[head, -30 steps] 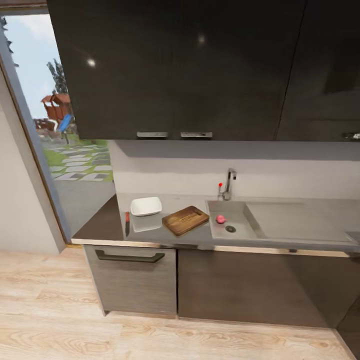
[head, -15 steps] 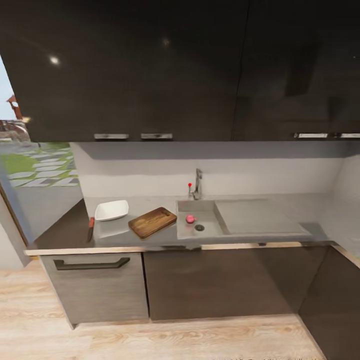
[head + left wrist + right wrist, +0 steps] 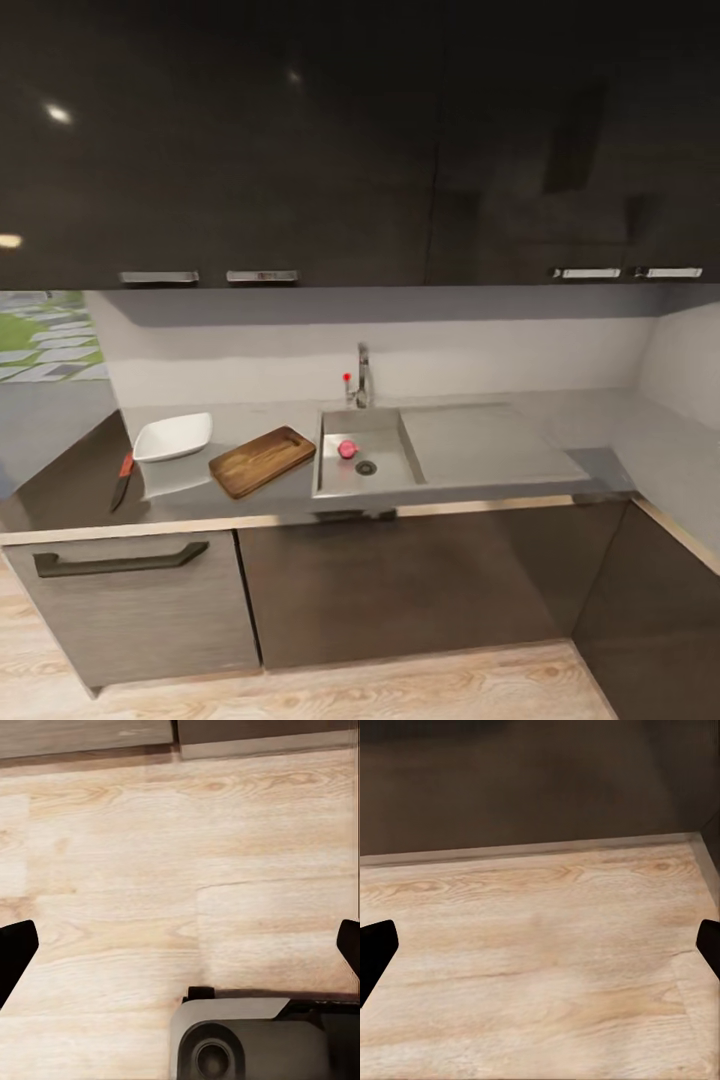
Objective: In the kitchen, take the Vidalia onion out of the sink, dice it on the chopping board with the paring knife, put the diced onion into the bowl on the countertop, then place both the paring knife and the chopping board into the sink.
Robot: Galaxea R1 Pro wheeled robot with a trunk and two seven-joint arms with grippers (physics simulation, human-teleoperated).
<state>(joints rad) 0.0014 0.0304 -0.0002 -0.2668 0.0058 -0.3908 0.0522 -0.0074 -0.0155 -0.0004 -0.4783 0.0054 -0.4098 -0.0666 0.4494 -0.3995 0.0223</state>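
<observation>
In the head view the Vidalia onion (image 3: 347, 449), small and pinkish-red, lies in the steel sink (image 3: 390, 462) beside the round drain. Left of the basin, the brown chopping board (image 3: 262, 461) rests at an angle on the grey countertop (image 3: 250, 415). Further left stands the white bowl (image 3: 173, 437), with the red-handled paring knife (image 3: 123, 478) beyond it near the counter's left end. My left gripper (image 3: 180, 952) and right gripper (image 3: 540, 952) are both open above the wood floor, holding nothing. Their black fingertips (image 3: 15, 952) (image 3: 375, 952) stand wide apart.
A chrome tap (image 3: 361, 378) rises behind the basin and the flat drainboard (image 3: 480, 450) extends to its right. Dark wall cabinets (image 3: 300, 150) hang above, dark base cabinets (image 3: 400, 580) below. The counter turns a corner at far right. My own base (image 3: 247, 1039) shows over the floor.
The whole head view has slid left and the counter looks closer, so the camera has moved. The window has nearly left the picture. Onion, board, bowl and knife lie as before.
</observation>
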